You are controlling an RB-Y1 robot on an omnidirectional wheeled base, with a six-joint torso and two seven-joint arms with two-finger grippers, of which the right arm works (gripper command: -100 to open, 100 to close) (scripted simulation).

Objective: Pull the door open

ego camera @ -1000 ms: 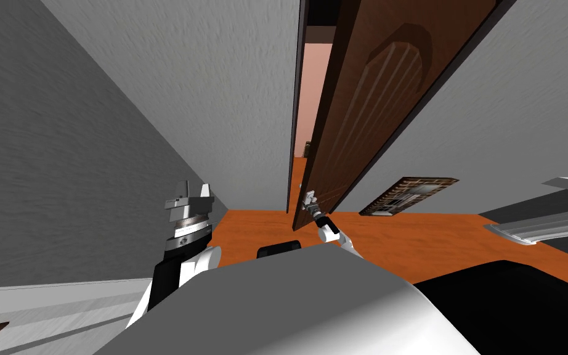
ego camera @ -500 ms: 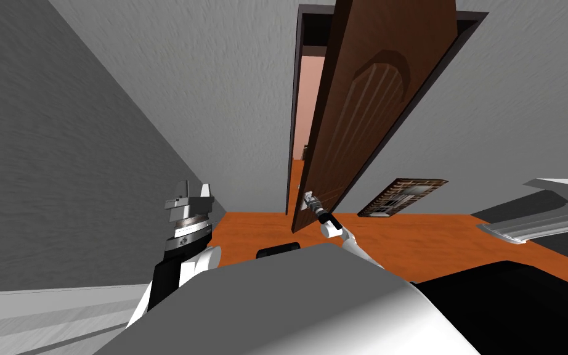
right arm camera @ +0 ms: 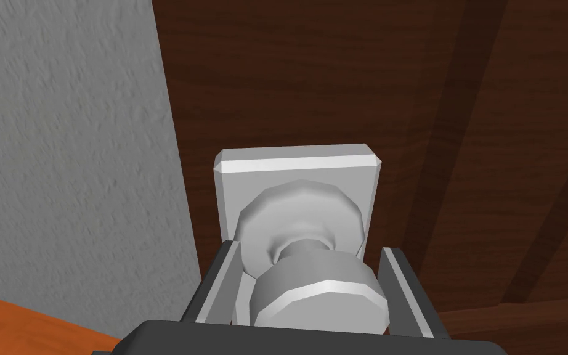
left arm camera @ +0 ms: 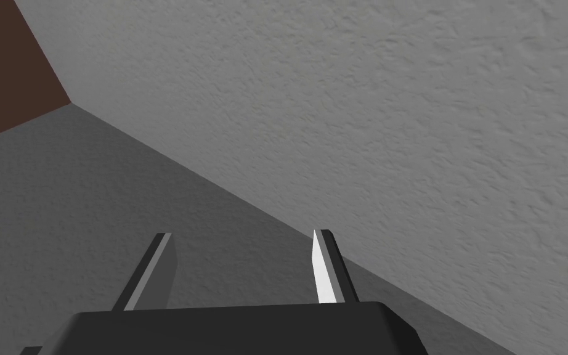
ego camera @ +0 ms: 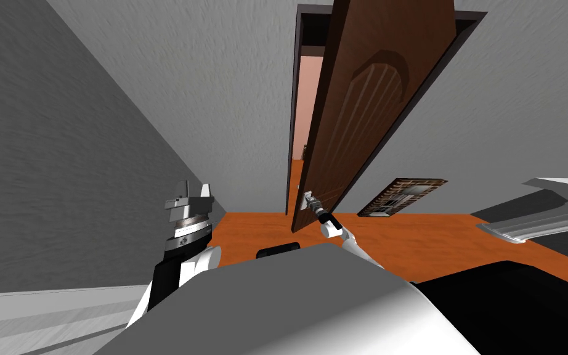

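Though tiny from the head, up close right fingers (right arm camera: 401, 280) open around the door's (right arm camera: 313, 74) grey knob (right arm camera: 320, 293); left fingers (left arm camera: 324, 265) apart.

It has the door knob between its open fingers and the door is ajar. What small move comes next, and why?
Probably closing on the knob for a short pull toward its body, following the door's arc. The right pincer is open around the grey door knob, and the brown door stands only partly out of its frame, leaving a narrow gap beside it.
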